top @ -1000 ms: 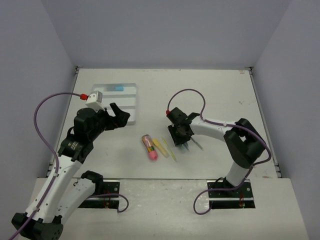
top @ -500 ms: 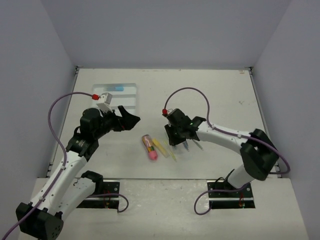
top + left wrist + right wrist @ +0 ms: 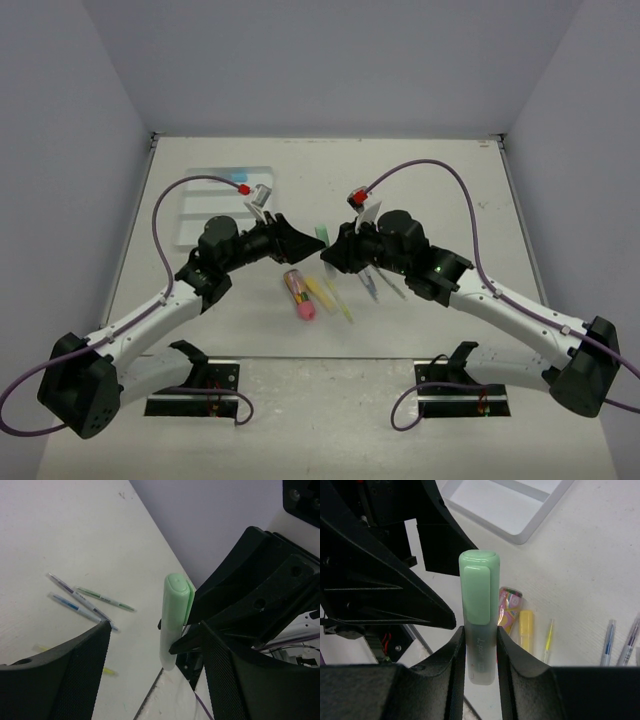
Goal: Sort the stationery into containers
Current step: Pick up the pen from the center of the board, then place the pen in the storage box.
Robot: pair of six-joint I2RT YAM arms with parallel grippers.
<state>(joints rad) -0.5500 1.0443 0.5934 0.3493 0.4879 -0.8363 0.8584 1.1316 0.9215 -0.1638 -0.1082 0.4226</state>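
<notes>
My right gripper (image 3: 480,650) is shut on a pale green marker (image 3: 480,605) and holds it above the table, cap pointing to the back of the table. The marker also shows in the top view (image 3: 322,233) and in the left wrist view (image 3: 175,620). My left gripper (image 3: 157,675) is open and empty, its fingers apart just short of the marker's cap. A stubby pink-and-brown marker (image 3: 299,293), a yellow marker (image 3: 322,292) and a slim yellow pen (image 3: 340,300) lie on the table below. The translucent tray (image 3: 215,170) sits at the back left.
Slim blue, grey and green pens (image 3: 80,600) lie on the table under the right arm, also seen in the top view (image 3: 370,285). Walls close the table on three sides. Two black base plates lie at the near edge.
</notes>
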